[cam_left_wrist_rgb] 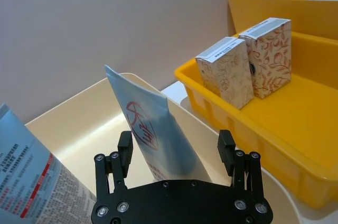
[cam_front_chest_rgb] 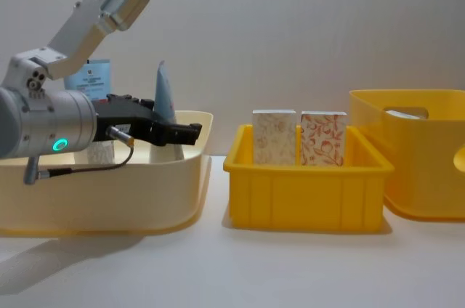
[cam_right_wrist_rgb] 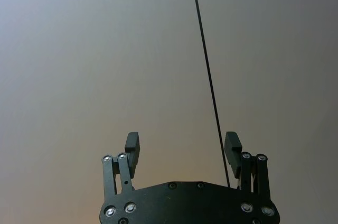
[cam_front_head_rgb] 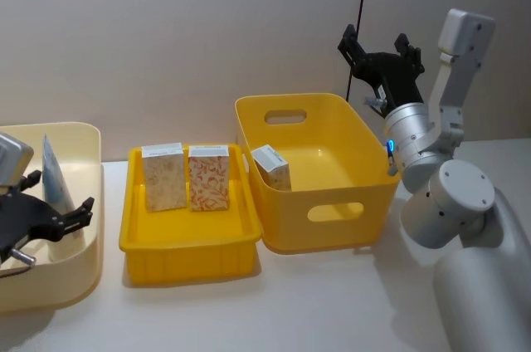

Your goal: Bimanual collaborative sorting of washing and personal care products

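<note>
A pale-blue squeeze tube [cam_left_wrist_rgb: 153,129] stands upright in the cream bin [cam_front_head_rgb: 83,227] at the left, with a second tube [cam_left_wrist_rgb: 26,171] beside it. My left gripper [cam_left_wrist_rgb: 175,150] is open at the first tube, one finger [cam_left_wrist_rgb: 125,152] on each side and not touching it. A beige floral box [cam_front_head_rgb: 163,176] and a red-orange floral box [cam_front_head_rgb: 208,178] stand upright in the shallow yellow tray [cam_front_head_rgb: 187,244]. Another box [cam_front_head_rgb: 271,167] leans inside the deep yellow bin [cam_front_head_rgb: 332,211]. My right gripper [cam_front_head_rgb: 377,49] is held high behind that bin, open and empty.
The three containers stand in a row on the white table, close together, with a plain wall right behind them. A thin black cable [cam_right_wrist_rgb: 208,76] hangs down the wall near the right gripper. The right arm's body [cam_front_head_rgb: 465,227] takes up the table's right side.
</note>
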Action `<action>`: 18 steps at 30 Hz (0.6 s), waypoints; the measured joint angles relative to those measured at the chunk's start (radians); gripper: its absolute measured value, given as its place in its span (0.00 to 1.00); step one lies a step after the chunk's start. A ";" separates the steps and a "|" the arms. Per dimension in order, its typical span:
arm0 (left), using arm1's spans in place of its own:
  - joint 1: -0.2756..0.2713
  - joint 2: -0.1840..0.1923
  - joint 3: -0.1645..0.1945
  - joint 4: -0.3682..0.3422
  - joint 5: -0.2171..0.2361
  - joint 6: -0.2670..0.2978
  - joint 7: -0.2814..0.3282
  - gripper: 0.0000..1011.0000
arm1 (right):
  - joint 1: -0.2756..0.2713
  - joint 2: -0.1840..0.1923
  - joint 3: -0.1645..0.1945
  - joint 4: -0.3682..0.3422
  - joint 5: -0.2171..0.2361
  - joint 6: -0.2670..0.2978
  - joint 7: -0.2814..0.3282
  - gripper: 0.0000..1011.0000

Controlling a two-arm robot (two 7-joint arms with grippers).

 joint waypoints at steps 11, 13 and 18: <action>-0.007 -0.003 -0.014 0.012 0.026 -0.008 0.030 0.99 | 0.000 0.000 0.000 0.000 0.000 0.000 0.000 0.99; -0.007 -0.004 -0.016 0.014 0.030 -0.009 0.035 0.99 | 0.000 0.000 0.000 0.000 0.000 0.000 0.000 0.99; -0.009 -0.004 -0.021 0.016 0.037 -0.011 0.043 0.99 | 0.000 0.000 0.000 0.000 0.000 0.000 0.000 0.99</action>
